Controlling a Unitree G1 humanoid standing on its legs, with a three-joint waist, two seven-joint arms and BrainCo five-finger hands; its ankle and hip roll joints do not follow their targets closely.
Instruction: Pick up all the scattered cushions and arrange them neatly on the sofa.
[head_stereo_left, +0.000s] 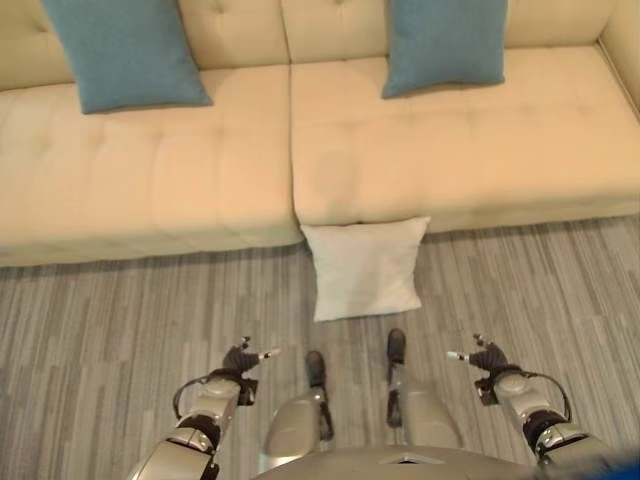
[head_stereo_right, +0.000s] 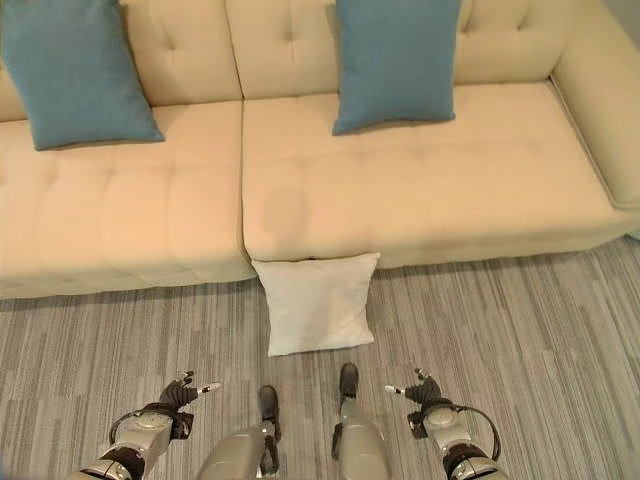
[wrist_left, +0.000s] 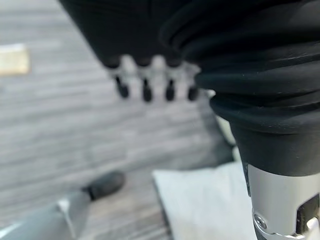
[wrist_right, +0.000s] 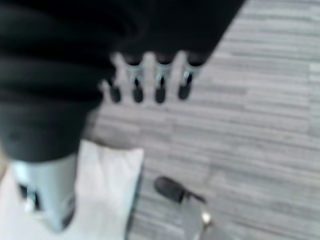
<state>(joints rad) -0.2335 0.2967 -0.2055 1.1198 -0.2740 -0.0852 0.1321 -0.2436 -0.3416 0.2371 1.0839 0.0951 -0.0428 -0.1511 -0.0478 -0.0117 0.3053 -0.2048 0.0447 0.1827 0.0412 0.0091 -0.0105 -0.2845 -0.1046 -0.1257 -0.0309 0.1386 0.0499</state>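
Grey striped carpet (head_stereo_left: 120, 320) runs along the front of a cream sofa (head_stereo_left: 180, 180), and on it lies the one cushion not yet put away: a white cushion (head_stereo_left: 365, 268), flat on the floor, its far edge touching the foot of the sofa just below the seam between the two seat pads. It sits ahead of both hands and between them, nearer the middle than either side.

The left hand (head_stereo_left: 243, 358) and the right hand (head_stereo_left: 482, 356) both hang low over the carpet, well short of the cushion, fingers relaxed and spread, holding nothing. In the left wrist view the dark fingertips (wrist_left: 145, 92) point out straight over bare floor with the cushion's corner just beside the wrist; the right wrist view shows the same from the other side.

Further out, two blue cushions already stand against the backrest: one blue cushion (head_stereo_left: 122, 50) far ahead and to the left of the left hand, the other blue cushion (head_stereo_left: 445, 42) ahead of the right hand.

To do this step well, I would bring both hands forward and inward to opposite side edges of the white cushion, press in evenly and lift it level, since a soft cushion will likely sag or slip from a one-sided hold. The bare seat between the blue pair looks the tidiest spot for it.
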